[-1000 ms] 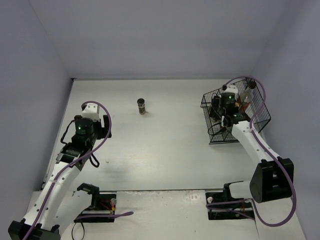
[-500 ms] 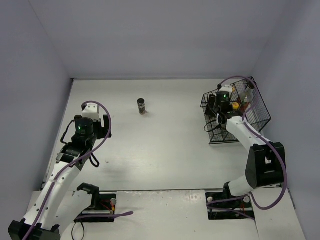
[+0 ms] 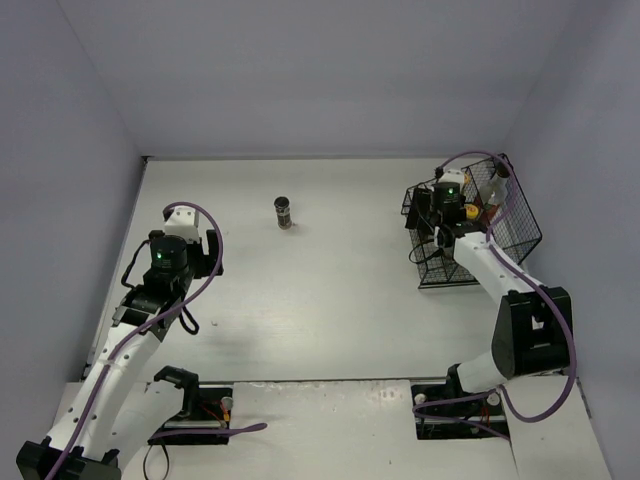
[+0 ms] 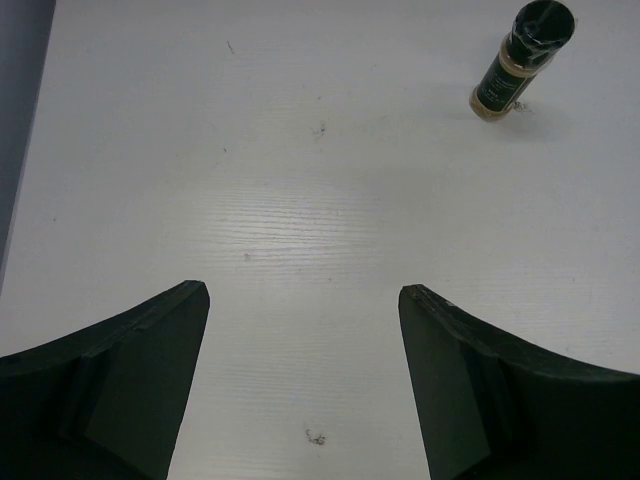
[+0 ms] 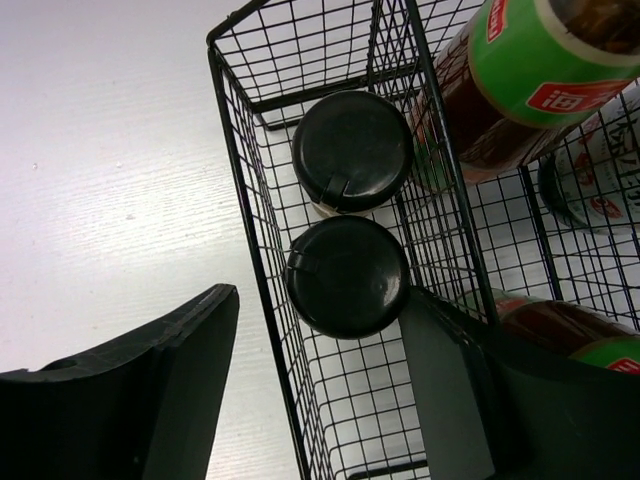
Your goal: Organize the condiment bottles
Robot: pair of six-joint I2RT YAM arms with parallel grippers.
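At table's right, R gripper [image 5: 318, 300] is spread wide and holds nothing, one finger each side of wire basket [image 5: 240, 170] wall. Two black-lid spice jars [image 5: 352, 152] [image 5: 347, 277] sit inside, side by side; sauce bottles [image 5: 500, 80] just beyond. L gripper [image 4: 303, 290] is also wide and empty above tabletop [image 4: 300, 130]; third spice jar [image 4: 522, 58] stands upright, well ahead.

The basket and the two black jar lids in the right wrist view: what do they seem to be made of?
The basket looks like thin metal wire with a black coating: straight rods crossed in an open grid. The upper lid and the lower lid are probably black plastic: smooth, with a dull sheen, and each shows a moulded flap line.
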